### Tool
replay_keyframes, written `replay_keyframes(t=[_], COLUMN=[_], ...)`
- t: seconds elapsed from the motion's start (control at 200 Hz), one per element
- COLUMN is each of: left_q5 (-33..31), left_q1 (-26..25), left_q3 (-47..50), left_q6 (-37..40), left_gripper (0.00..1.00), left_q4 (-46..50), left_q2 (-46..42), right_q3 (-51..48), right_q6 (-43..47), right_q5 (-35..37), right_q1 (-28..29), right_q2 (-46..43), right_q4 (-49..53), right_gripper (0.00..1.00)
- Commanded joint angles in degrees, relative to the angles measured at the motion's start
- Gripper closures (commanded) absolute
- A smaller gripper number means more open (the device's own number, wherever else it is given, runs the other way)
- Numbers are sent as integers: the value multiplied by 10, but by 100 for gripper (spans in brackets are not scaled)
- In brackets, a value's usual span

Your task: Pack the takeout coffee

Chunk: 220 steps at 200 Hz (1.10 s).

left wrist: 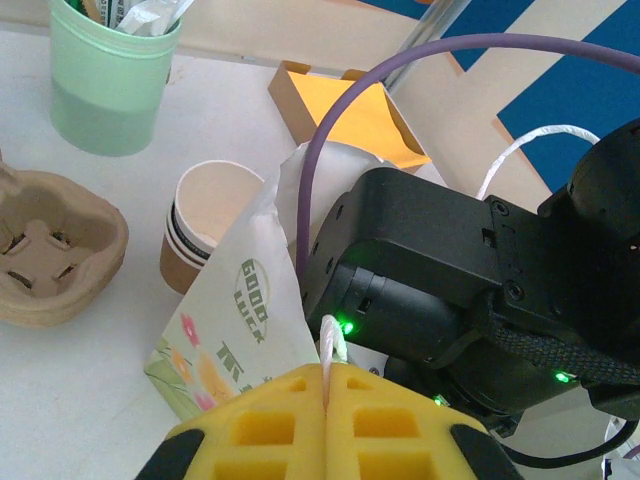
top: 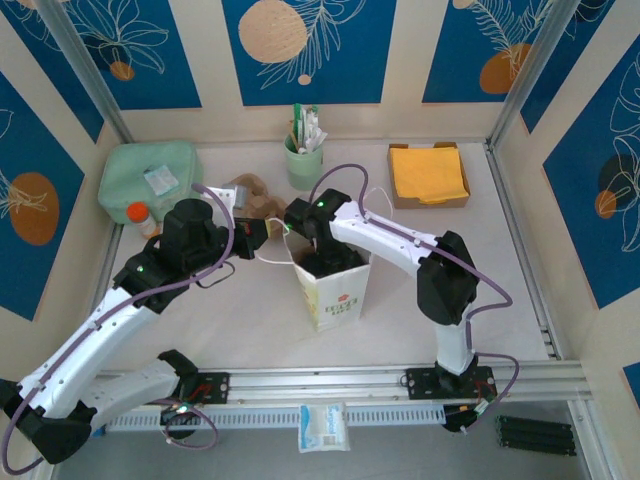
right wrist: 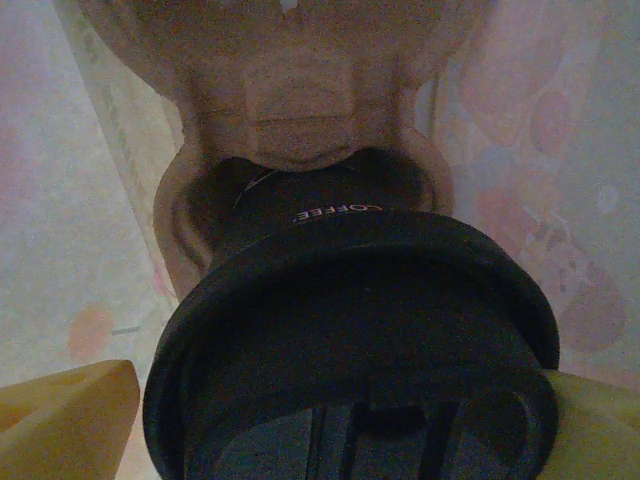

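Pinches the white handle [left wrist: 333, 338] of the paper bag [left wrist: 240, 320] with the left gripper [left wrist: 327, 385], pads pressed tight together. Reaches down into the bag with the right gripper [right wrist: 340, 440], jaws spread wide either side of the black lid [right wrist: 350, 330]. Shows the takeout coffee [right wrist: 330, 212] seated in a pulp carrier [right wrist: 290, 90] at the bag's bottom. Farther off, leaves an open paper cup [left wrist: 205, 225] and mint-green cup [left wrist: 105, 85] on the table.

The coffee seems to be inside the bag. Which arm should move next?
Right, probably. The right gripper is down in the bag, fingers open either side of the lidded cup seated in the carrier, so it can lift out. The left gripper is shut on the bag's handle, steadying it.
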<state>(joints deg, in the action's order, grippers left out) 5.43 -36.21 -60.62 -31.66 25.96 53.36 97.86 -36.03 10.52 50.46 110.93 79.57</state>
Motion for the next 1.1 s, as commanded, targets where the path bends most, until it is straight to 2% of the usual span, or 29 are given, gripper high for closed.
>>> replay_keyframes(t=[0.0, 0.09, 1.095], left_q5=[-2, -3, 0], left_q1=[5, 5, 4], left_q3=[-1, 1, 1], left_q6=[-3, -3, -5], left_gripper=[100, 100, 100], left_q4=[1, 2, 0], left_q2=[-4, -4, 1], right_q3=[-8, -3, 55], right_q6=[-1, -2, -3], right_q5=[-3, -2, 4], right_q1=[6, 6, 13], right_q2=[26, 23, -4], right_q4=[-16, -14, 16], right_gripper=[2, 0, 1])
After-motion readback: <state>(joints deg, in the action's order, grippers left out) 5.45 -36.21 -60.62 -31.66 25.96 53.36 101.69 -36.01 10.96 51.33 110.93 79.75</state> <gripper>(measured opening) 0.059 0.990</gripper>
